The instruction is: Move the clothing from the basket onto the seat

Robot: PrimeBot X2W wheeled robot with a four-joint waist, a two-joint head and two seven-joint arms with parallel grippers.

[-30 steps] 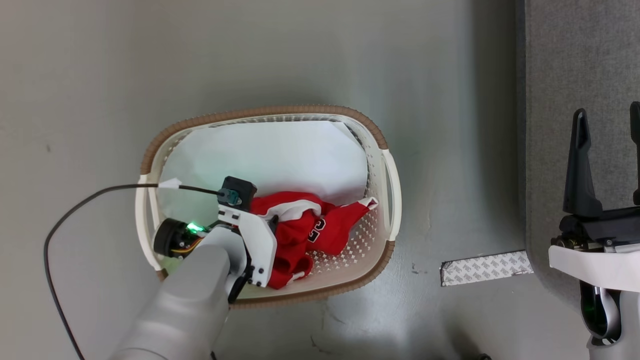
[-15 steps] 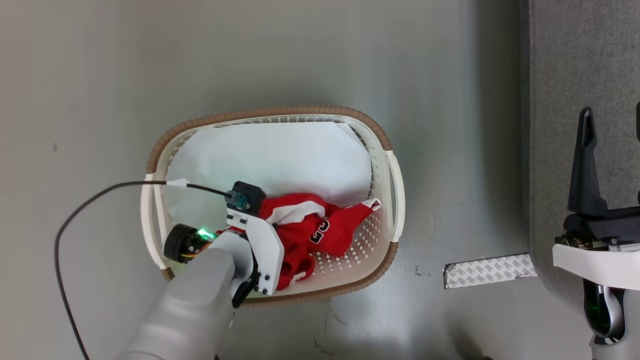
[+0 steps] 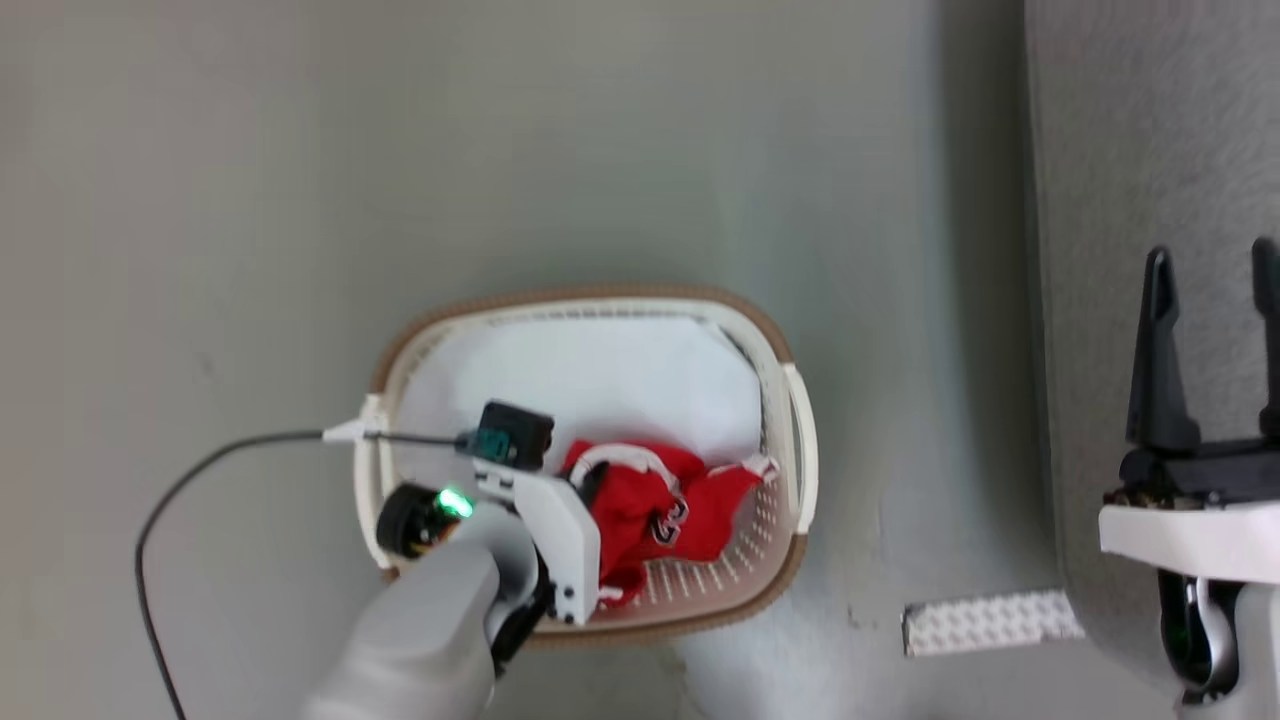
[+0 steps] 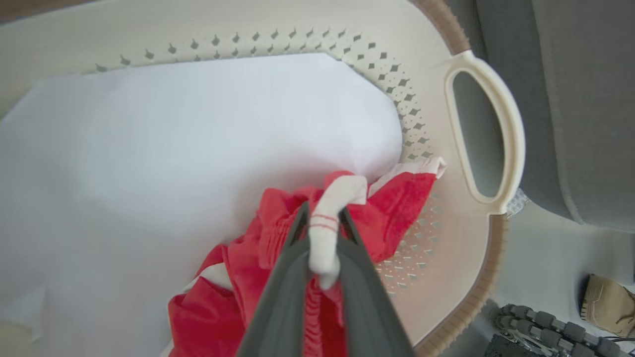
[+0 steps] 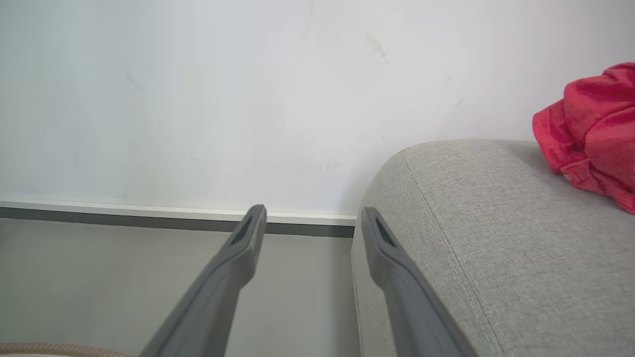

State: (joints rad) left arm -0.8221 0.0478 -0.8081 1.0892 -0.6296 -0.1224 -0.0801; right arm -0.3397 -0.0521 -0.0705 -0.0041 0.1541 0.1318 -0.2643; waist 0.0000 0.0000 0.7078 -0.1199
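Note:
The red clothing point(image 3: 655, 515) lies bunched in the near right part of the cream basket point(image 3: 590, 296). My left gripper point(image 4: 322, 218) reaches down into the basket point(image 4: 511, 134) and is shut on a white-trimmed fold of the clothing point(image 4: 392, 208), which stands up between the fingers. In the head view the white wrist plate hides most of those fingers. My right gripper point(image 3: 1212, 262) stands open over the light-grey seat point(image 3: 1150, 120) at the right, holding nothing. The right wrist view shows that gripper point(image 5: 313, 213) beside the seat's rounded corner point(image 5: 471, 223).
A flat white sheet point(image 3: 600, 370) lines the basket's bottom. Another red cloth point(image 5: 595, 129) lies on the seat. A strip of patterned tape point(image 3: 990, 620) is on the grey floor between basket and seat. A black cable point(image 3: 200, 470) trails left from my left wrist.
My left gripper has shut on the clothing's white trim, and the cloth is gathered tighter around it. The head camera has moved, so the basket sits lower and smaller in view.

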